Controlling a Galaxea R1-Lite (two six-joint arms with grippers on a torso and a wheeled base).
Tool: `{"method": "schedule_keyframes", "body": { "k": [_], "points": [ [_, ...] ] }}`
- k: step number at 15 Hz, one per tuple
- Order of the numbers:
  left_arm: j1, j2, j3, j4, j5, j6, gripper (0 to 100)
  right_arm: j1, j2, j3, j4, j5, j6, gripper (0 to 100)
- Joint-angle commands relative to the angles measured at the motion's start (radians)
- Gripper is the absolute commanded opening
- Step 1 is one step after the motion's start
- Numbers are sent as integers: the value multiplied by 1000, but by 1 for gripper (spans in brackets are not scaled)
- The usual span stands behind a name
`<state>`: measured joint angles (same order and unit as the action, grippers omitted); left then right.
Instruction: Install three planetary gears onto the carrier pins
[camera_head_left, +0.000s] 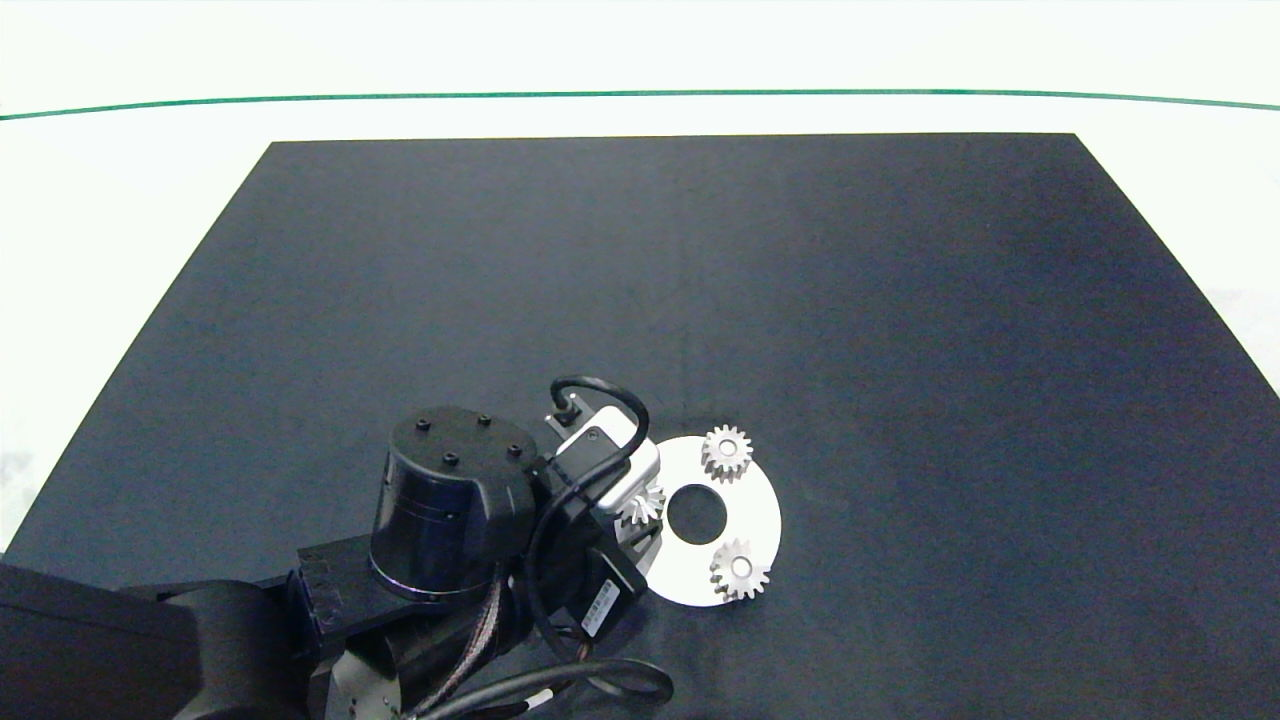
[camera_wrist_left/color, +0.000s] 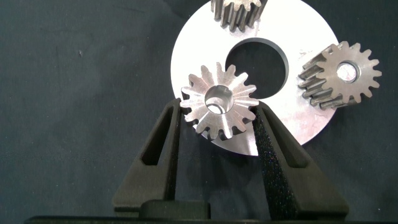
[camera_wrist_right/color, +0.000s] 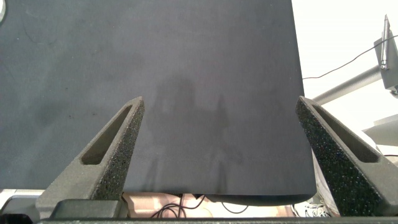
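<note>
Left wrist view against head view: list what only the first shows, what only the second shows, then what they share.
Only the left wrist view shows up close the left gripper with its fingers shut on the third gear, tilted at the white disc's edge. Only the head view shows the whole dark mat and the left arm. Both show the disc with two seated gears. The right gripper appears in neither.

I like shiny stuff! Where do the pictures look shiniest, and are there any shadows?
Left wrist view: the third gear held between the left gripper fingers gleams brightest, and the white disc glares pale. Right wrist view: a faint, blurry shadow falls on the dark mat. Head view: the table edge looks washed out.
</note>
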<state>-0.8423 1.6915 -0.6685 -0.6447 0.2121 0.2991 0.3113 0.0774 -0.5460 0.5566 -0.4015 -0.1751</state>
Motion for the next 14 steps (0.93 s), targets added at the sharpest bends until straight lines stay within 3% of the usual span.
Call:
{"method": "schedule_keyframes", "body": {
  "k": [1, 14],
  "points": [
    [0, -6, 4, -6, 1, 0, 13, 2, -2, 0, 3, -2, -1, 100],
    [14, -12, 21, -6, -4, -8, 13, 3, 1, -3, 3, 0, -1, 100]
  ]
}}
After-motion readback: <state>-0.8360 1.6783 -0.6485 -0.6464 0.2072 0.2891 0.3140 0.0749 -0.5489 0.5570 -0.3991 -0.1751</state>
